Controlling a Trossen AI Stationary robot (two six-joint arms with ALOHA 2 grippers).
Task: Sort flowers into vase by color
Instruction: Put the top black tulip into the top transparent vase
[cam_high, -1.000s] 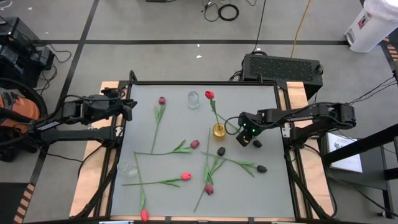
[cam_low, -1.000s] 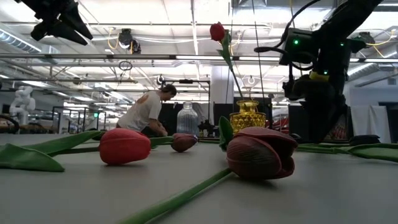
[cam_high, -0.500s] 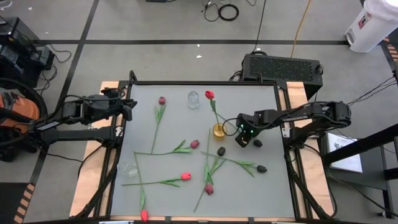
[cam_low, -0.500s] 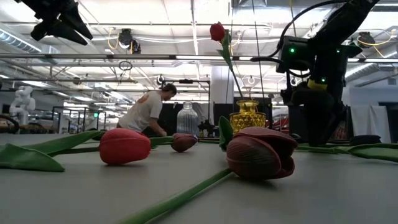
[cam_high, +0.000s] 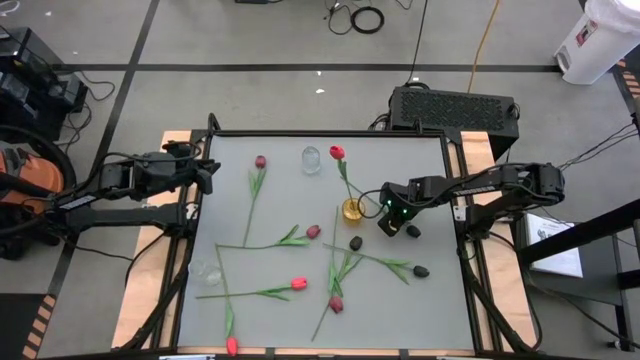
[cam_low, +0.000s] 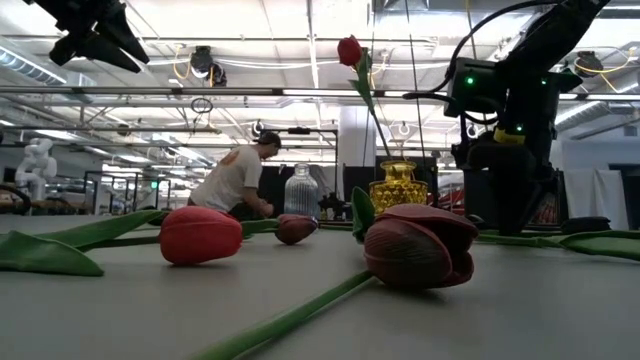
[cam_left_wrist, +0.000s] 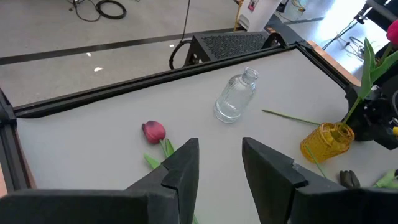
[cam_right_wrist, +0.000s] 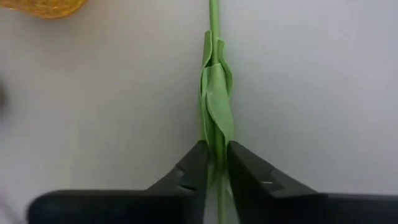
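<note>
Left gripper (cam_left_wrist: 217, 163): held open and empty over the table's left edge; nothing is touched.
Flowers (cam_high: 290, 238): spread flat on the table; one red stands in the yellow vase (cam_high: 352, 209).
Right gripper (cam_right_wrist: 214, 163): closed on a leafy green stem (cam_right_wrist: 216, 93) beside the vase.
Feel: judged light, thin and bendy; best pinched low on the stem.
</note>
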